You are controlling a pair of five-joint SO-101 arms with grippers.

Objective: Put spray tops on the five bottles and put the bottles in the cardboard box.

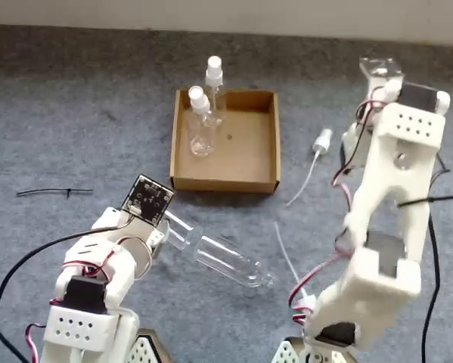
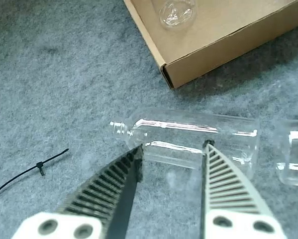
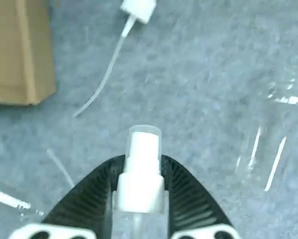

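A clear capless bottle [image 2: 188,133] lies on its side on the grey carpet. My left gripper [image 2: 172,148] is open, its fingertips at the bottle's near side and spaced along its length. In the high view this bottle [image 1: 184,228] is just past my left gripper [image 1: 164,231], with a second clear bottle [image 1: 237,265] lying end to end with it. My right gripper [image 3: 143,159] is shut on a white spray top [image 3: 141,174]. A loose spray top [image 1: 321,141] with its dip tube lies right of the cardboard box [image 1: 224,181]. Two capped bottles [image 1: 201,121] stand in the box.
A black cable tie [image 1: 56,192] lies on the carpet at the left. A loose thin tube [image 1: 288,257] lies between the arms. Another clear bottle [image 3: 270,144] lies beside my right gripper. The box corner [image 2: 188,64] is close beyond the left gripper.
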